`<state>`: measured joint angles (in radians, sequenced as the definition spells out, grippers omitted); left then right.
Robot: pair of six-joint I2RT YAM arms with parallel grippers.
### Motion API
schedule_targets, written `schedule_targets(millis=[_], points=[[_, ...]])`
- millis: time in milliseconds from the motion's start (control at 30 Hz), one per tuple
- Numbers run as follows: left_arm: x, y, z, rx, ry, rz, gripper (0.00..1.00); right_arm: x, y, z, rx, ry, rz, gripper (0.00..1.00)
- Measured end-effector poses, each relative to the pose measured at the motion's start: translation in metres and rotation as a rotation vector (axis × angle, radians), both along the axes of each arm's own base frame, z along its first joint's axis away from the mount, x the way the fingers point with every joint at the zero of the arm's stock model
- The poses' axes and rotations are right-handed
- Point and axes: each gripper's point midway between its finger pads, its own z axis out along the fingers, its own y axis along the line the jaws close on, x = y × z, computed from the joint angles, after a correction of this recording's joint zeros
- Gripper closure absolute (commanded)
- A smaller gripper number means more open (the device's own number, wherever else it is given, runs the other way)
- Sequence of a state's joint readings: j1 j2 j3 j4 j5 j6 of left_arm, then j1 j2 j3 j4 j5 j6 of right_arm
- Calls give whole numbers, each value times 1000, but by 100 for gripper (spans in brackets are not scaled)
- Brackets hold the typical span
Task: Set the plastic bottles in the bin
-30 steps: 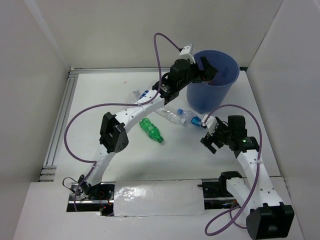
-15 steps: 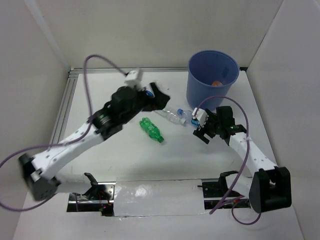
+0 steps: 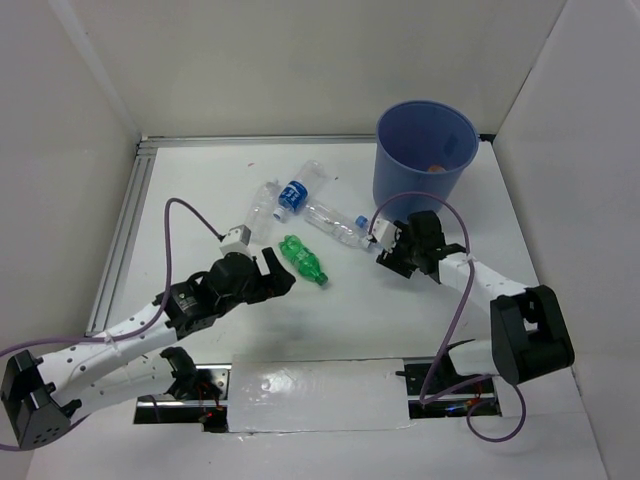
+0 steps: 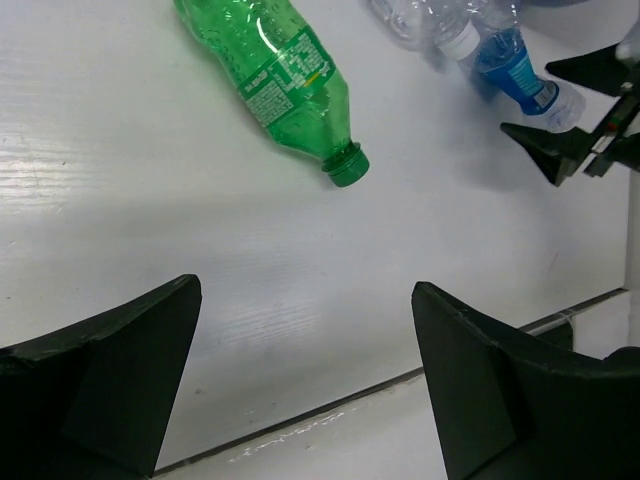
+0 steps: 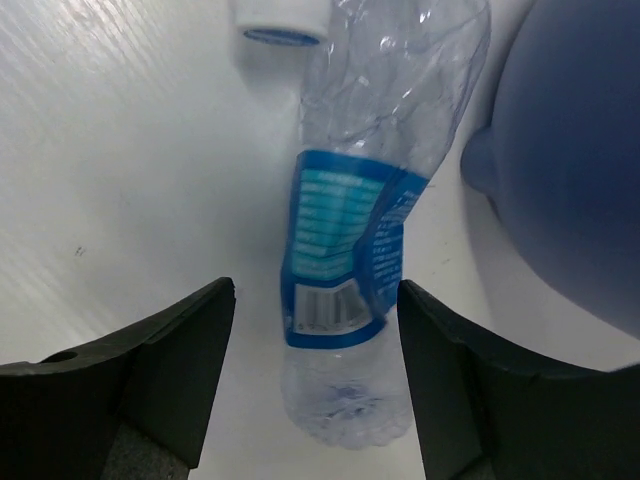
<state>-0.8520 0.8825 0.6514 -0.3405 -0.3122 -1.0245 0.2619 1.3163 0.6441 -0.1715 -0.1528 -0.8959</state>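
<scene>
The blue bin (image 3: 425, 150) stands at the back right with something orange inside. A green bottle (image 3: 303, 260) (image 4: 280, 75) lies mid-table. Three clear bottles (image 3: 262, 205) (image 3: 300, 185) (image 3: 335, 225) lie behind it. My right gripper (image 3: 383, 250) (image 5: 315, 300) is open and straddles a clear blue-labelled bottle (image 5: 345, 260) lying beside the bin's wall (image 5: 580, 150), with a gap on the left side only. My left gripper (image 3: 280, 273) (image 4: 305, 380) is open and empty, just near-left of the green bottle.
White walls enclose the table on three sides. A metal rail (image 3: 125, 230) runs along the left edge. The white cap (image 5: 280, 20) of another bottle lies just beyond the one between my right fingers. A taped strip (image 3: 315, 395) lines the near edge.
My left arm has swung from the bin back down to the near left, jaws open. My right gripper has moved forward over the blue-labelled bottle, and its jaws have narrowed a little.
</scene>
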Motion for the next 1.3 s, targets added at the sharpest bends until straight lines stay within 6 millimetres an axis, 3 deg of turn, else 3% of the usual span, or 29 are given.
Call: schedule_targets(millis=[67,233,433,533,600,733,833,933,1067,1267,1300], points=[[1,-2,4,-21,-5,7,1,-1,-3,-6,-18,9,-11,33],[2,-8,2,-55,14,16,1,-5,-7,-22,-51,51,-14,67],[5,-17,-11,-60,52,20,1,-22,7,-10,12,122,64,80],[5,-18,-21,-42,76,23,1,-36,29,36,111,126,168,84],[7,-19,-27,-33,95,30,1,-35,48,91,200,49,243,84],[12,-19,-43,-21,144,61,1,-35,86,220,377,-166,390,84],[20,-19,-55,-15,176,88,1,-42,100,282,491,-247,424,84],[31,-23,-64,1,209,104,1,-36,104,313,575,-301,364,84],[51,-34,-66,-2,229,118,1,1,94,330,603,-381,204,84],[75,-40,-64,-23,227,145,1,61,55,321,569,-450,-32,79],[80,-41,-62,-26,227,150,1,69,46,318,561,-455,-69,66]])
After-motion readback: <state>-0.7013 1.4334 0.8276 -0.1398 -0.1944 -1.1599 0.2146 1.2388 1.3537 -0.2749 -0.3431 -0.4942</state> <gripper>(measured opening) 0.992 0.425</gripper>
